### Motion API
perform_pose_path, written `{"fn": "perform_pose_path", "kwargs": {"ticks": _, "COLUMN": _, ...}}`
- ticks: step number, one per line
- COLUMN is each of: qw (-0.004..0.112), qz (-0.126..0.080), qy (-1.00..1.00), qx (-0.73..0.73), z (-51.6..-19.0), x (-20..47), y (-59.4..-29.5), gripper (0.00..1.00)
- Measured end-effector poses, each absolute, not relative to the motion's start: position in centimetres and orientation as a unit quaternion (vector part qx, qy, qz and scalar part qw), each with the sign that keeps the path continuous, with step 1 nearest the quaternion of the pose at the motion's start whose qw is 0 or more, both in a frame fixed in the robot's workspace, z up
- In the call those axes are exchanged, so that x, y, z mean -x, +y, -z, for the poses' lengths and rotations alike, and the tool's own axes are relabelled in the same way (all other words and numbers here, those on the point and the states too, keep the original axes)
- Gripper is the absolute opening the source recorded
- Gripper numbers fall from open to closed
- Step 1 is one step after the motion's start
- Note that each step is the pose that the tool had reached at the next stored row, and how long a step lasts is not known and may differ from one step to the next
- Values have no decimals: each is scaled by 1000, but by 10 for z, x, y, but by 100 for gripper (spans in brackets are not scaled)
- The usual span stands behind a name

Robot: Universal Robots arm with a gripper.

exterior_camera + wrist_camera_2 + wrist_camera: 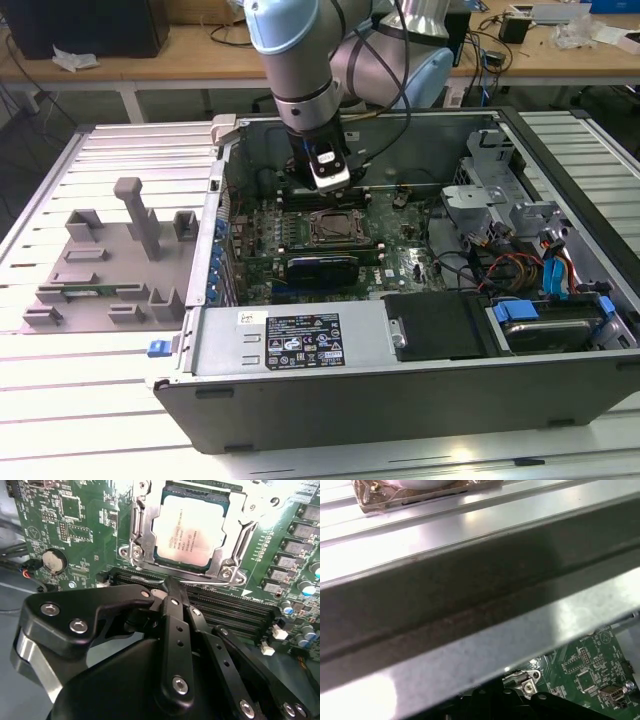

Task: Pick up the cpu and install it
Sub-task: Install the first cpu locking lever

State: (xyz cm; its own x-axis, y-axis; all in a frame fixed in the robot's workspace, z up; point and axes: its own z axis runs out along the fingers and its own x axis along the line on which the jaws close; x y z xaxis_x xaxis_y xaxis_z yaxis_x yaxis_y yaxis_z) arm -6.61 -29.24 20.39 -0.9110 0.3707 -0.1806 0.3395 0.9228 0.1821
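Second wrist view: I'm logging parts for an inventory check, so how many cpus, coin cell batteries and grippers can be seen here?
cpu, seated in the socket: 1
coin cell battery, on the green board: 1
gripper, just short of the socket: 1
Total: 3

Ribbed metal table [60, 400], open computer case [420, 400] lying on it, grey fixture plate [100, 290] beside the case toward the exterior view's left
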Motion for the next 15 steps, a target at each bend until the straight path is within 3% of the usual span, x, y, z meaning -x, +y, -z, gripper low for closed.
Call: {"fn": "perform_pose_path", "kwargs": {"ticks": 15, "qw": 138, "qz": -61, "qy": 971, "qx": -185, "z": -196, "x": 68, "y": -293, "gripper": 11}}
